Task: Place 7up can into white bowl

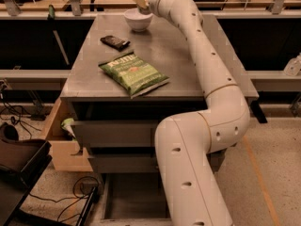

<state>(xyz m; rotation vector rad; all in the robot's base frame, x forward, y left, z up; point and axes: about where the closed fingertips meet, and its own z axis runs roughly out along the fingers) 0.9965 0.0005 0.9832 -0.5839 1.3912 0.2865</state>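
The white bowl (138, 20) stands at the far edge of the grey table (188, 65), left of centre. My gripper (141, 3) hangs directly above the bowl, its lower end close to the rim. The white arm reaches to it across the table from the near right. The 7up can shows at the gripper. It is held there, partly hidden behind a pale beige finger.
A green chip bag (133, 73) lies mid-table near the front. A small dark bar (114, 42) lies behind it on the left. A wooden drawer (60, 140) stands open at the table's lower left. Cables and a dark case lie on the floor at the left.
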